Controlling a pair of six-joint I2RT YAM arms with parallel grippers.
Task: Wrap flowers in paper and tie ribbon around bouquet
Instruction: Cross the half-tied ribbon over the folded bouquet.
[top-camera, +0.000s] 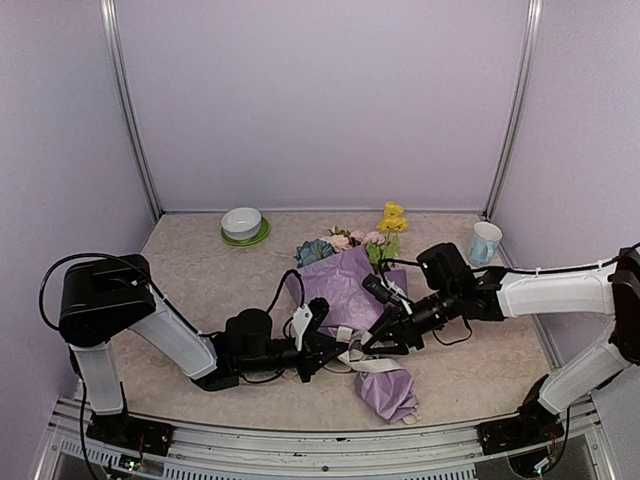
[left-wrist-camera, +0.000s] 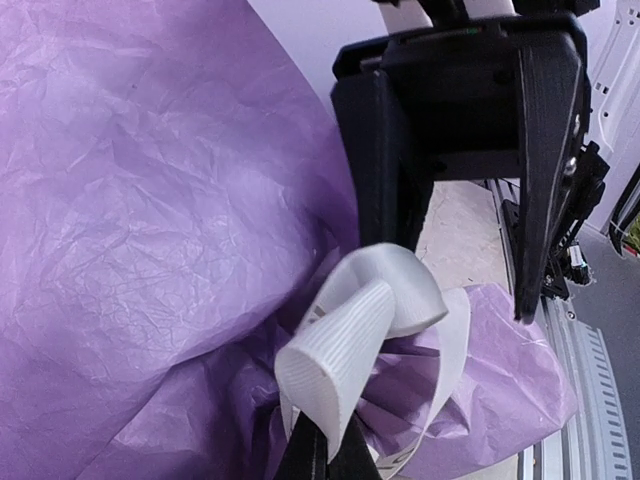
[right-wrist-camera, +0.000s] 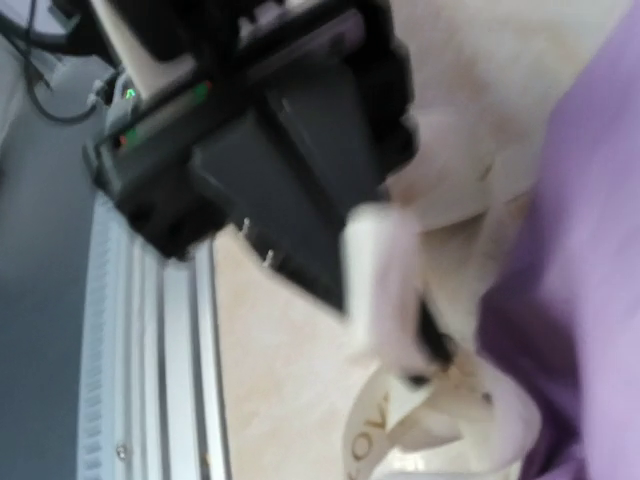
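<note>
The bouquet (top-camera: 345, 280) lies mid-table, a cone of lilac paper (left-wrist-camera: 130, 200) with the flowers (top-camera: 350, 240), blue, pink and yellow, at its far end. The cream ribbon (top-camera: 368, 363) crosses the narrow part of the cone. My left gripper (left-wrist-camera: 325, 455) is shut on a loop of the ribbon (left-wrist-camera: 345, 345) and sits at the cone's left side (top-camera: 312, 330). My right gripper (top-camera: 380, 338) faces it from the right. In the left wrist view its two black fingers (left-wrist-camera: 545, 170) stand apart with nothing between them. The right wrist view is blurred and shows lettered ribbon (right-wrist-camera: 365, 440).
A white bowl on a green saucer (top-camera: 243, 225) stands at the back left. A patterned cup (top-camera: 485, 243) stands at the back right. A metal rail (top-camera: 300, 435) runs along the near table edge, and the walls close off three sides.
</note>
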